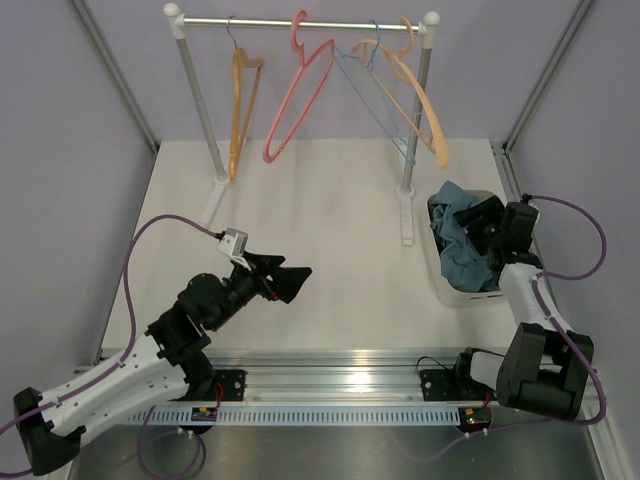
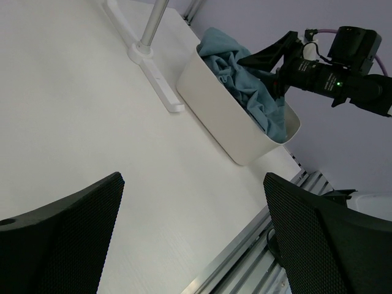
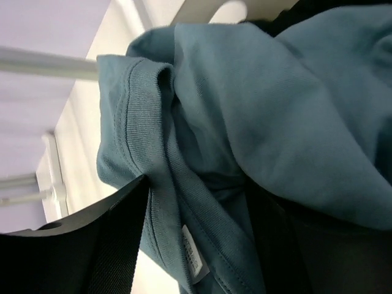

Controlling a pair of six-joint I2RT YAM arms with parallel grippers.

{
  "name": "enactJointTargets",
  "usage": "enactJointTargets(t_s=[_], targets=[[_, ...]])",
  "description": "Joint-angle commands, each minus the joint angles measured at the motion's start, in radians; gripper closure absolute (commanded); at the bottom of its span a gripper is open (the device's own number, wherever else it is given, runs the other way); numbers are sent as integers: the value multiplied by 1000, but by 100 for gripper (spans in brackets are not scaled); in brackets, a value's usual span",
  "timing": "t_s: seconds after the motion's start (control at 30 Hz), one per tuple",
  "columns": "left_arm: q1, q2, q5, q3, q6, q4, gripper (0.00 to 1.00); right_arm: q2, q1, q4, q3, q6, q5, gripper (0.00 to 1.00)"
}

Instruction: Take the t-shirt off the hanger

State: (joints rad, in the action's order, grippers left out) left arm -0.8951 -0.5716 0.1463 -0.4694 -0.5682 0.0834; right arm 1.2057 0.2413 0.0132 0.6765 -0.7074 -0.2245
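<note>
- The soft teal-blue short-sleeved t-shirt (image 1: 458, 252) lies crumpled in a white plastic bin (image 2: 226, 119) at 3 o'clock on the pale worktop (image 1: 320, 220).
- It is well apart from the orange-tan wooden hanger with a grey metal hook (image 1: 240, 100), which hangs bare at 11 o'clock on the metal rail (image 1: 300, 20). I judge the removal itself done.
- The right fingers (image 3: 79, 245) sit low over the bin, spread apart, with shirt fabric lying between them unclamped. This looks like the drop-off spot.
- The left fingers (image 2: 61, 233) are wide apart and hold nothing, hovering over bare worktop at 7 o'clock, out of the way.
- The shirt is bunched, so its sleeves cannot be traced. The dark mass at 4 o'clock in the right wrist view may be black cloth or the other finger; I cannot tell.
- The small white label (image 3: 191, 252) shows by the neck seam, its print unreadable.
</note>
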Motion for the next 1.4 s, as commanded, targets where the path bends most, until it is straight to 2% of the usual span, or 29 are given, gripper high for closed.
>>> enactJointTargets(t_s=[0.0, 0.27, 0.4, 0.57, 0.67, 0.73, 0.77, 0.93, 1.07, 1.23, 1.3, 1.37], targets=[[-4, 7, 45, -35, 24, 3, 1, 6, 12, 79, -2, -32, 296, 28], [-4, 1, 64, -32, 18, 7, 1, 152, 12, 18, -64, -87, 301, 26], [-4, -1, 75, -15, 10, 24, 1, 120, 12, 70, -48, -66, 336, 23], [-4, -16, 81, -18, 13, 27, 1, 233, 12, 57, 15, -11, 240, 24], [-4, -11, 85, -32, 21, 13, 1, 242, 12, 68, 43, 26, 200, 22], [-4, -4, 88, -34, 21, 7, 1, 185, 12, 65, 38, 45, 191, 3], [-4, -4, 88, -35, 22, 4, 1, 152, 12, 67, 32, 58, 185, 0], [-4, -2, 87, -38, 28, -2, 1, -29, 12, 220, 107, 91, 220, 0], [-4, -2, 99, -57, 31, -10, 1, -109, 12, 404, 242, 137, 269, 0], [-4, -8, 104, -94, 45, -37, 1, -207, 12, 511, 323, 177, 304, 0], [-4, -17, 101, -103, 51, -39, 1, -259, 12, 515, 333, 201, 269, 1], [-4, -36, 99, -110, 63, -43, 1, -308, 12, 490, 318, 212, 156, 0]])
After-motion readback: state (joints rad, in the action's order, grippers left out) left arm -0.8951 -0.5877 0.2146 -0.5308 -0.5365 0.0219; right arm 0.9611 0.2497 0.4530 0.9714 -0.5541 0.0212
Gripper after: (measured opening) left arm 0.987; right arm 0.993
